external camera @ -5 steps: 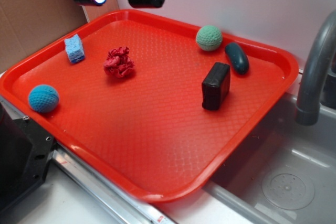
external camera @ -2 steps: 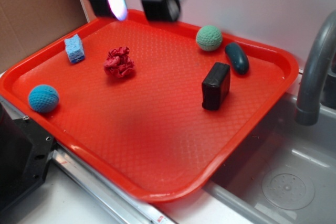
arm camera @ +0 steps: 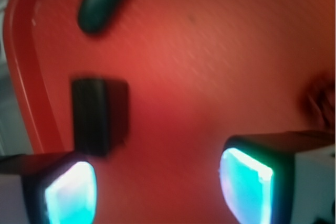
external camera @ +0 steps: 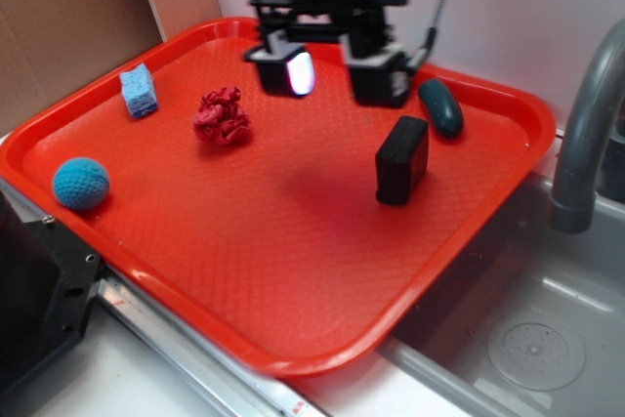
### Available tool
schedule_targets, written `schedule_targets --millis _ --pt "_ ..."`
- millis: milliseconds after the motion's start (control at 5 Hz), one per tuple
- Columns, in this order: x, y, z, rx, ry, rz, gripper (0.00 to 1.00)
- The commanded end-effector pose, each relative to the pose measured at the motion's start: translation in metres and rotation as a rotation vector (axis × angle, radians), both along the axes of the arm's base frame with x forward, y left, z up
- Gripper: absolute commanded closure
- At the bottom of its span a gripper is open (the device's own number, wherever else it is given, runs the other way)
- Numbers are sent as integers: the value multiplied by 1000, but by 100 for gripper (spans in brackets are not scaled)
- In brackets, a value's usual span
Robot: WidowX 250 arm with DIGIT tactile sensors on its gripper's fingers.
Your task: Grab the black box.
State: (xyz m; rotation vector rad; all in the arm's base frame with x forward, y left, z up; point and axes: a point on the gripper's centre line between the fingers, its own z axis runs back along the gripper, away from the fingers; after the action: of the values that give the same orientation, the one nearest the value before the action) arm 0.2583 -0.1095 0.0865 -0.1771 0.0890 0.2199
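**Gripper above the tray, jaws spread, box untouched**

Gripper hangs over the far half of the red tray, its two glowing pads set wide apart with nothing between them. From where I stand, the black box sits on the tray just in front of and to the right of the gripper, clear of both pads. A dark teal oval object lies just behind the box, near the tray's far right rim. A crumpled red wad lies left of the box, a blue sponge cube farther left, and a blue ball near the tray's left edge. In the wrist view the box lies just beyond one pad.
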Motion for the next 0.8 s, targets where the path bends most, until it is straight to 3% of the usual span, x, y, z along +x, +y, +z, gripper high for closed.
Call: schedule_targets --millis 0,200,400,600 --pt "29 -25 1 -48 -5 -36 0" --pt "32 -39 -15 -28 34 -71 0" --pt "30 -54 -36 -47 68 -92 0" --pt "22 -62 -45 1 106 -124 0"
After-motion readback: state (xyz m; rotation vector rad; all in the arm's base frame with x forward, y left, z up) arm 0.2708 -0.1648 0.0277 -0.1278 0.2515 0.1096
